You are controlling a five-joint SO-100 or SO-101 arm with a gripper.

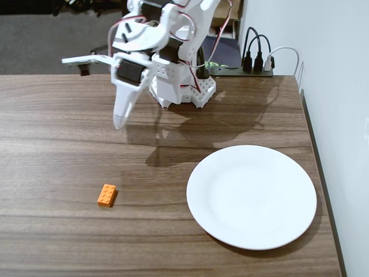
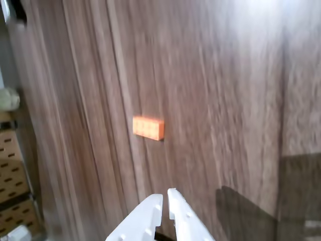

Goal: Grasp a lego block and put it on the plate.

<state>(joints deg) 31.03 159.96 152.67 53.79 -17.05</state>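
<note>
1. The arm [image 1: 167,52] stands at the far edge of the wooden table [image 1: 69,115], at about 12 o'clock in the fixed view.
2. The gripper [image 1: 120,122] hangs above the table with its tip pointing down, well apart from both brick and plate.
3. In the wrist view the gripper [image 2: 165,197] enters from 6 o'clock, and its two white fingers [image 2: 148,216] lie together with only a thin slit between them and nothing held.
4. The brick [image 1: 107,195] lies flat on the table, studs up, at about 8 o'clock from the picture's centre in the fixed view, and roughly 6 o'clock from the gripper tip.
5. In the wrist view the brick [image 2: 148,127] sits near the centre, at 12 o'clock from the fingertips, apart from them.
6. The plate [image 1: 252,196] rests at 3 o'clock from the brick, well apart, near the table's right edge.
7. A power strip [image 1: 248,69] with plugs sits at 3 o'clock from the arm's base.
</note>
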